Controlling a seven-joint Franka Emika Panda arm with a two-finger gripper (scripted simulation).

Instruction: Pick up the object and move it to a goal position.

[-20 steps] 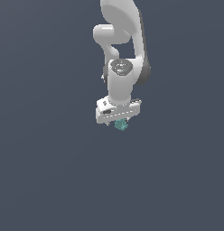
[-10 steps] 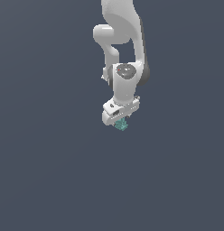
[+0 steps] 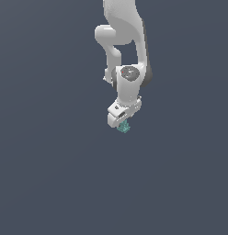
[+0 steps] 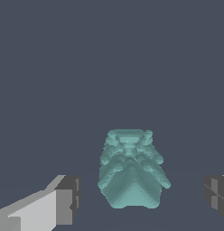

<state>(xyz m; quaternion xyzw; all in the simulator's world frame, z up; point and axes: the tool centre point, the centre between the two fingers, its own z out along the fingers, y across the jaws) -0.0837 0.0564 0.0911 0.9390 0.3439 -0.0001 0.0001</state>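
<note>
Wrist view shows the object point(image 4: 130, 169) sitting low between the two fingers of the claw point(image 4: 143, 196). One finger point(image 4: 66, 199) is at about 8 o'clock from it and the other finger point(image 4: 216, 195) is at about 4 o'clock. Both fingers stand apart from the object, with a gap on each side, so the claw is spread wide and holds nothing. The object is small and teal-green, with lots of bumps and ridges like little stacked fingers. It looks matte, not shiny, so I think it will not be very slippery. It is much smaller than the claw, so I think it is light. I cannot tell from the pictures if it is hard or squishy. The bumps could make it tip or roll when squeezed. I think the best place to hold it is across its wide middle, with one finger on each long side, where the ridges give the pads something to catch on. In the exterior view, the object point(image 3: 123, 127) peeks out just under the claw point(image 3: 121, 121), at about 6 o'clock from the white arm point(image 3: 129, 82). It rests on the plain dark worktop point(image 3: 51, 174).
</note>
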